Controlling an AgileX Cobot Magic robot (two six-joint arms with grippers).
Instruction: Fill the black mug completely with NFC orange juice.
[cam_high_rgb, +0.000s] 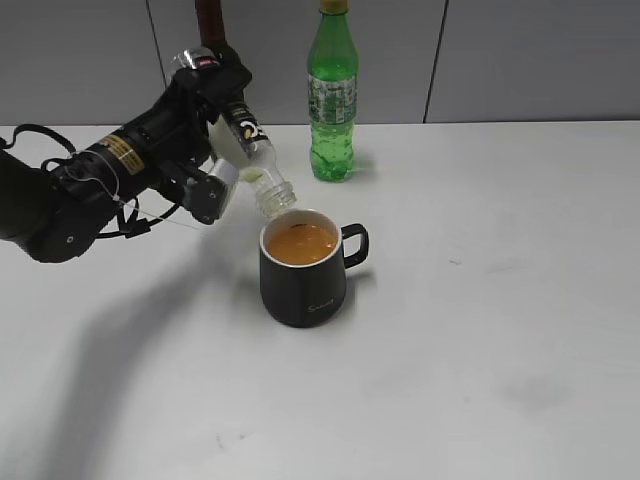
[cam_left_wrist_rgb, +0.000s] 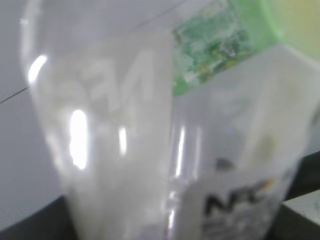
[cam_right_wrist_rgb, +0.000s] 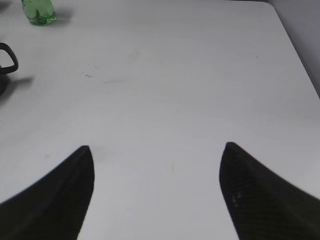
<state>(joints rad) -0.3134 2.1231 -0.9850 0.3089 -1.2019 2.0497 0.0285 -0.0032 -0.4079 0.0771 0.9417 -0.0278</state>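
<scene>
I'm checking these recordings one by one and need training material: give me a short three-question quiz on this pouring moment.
1. True or false: the small clear plastic juice bottle is tilted neck-down over the squat matte-black mug.
2. Multiple choice: what does the right gripper hold? A) the tall green plastic soda bottle B) the mug C) nothing
3. Fill in: the opaque orange juice in the mug sits just below the white ____.

Key
1. True. The left gripper grips the bottle, with its mouth at the mug's rim.
2. C. Its jaws stand apart over the bare white table.
3. Rim. The bottle looks nearly empty.
</scene>
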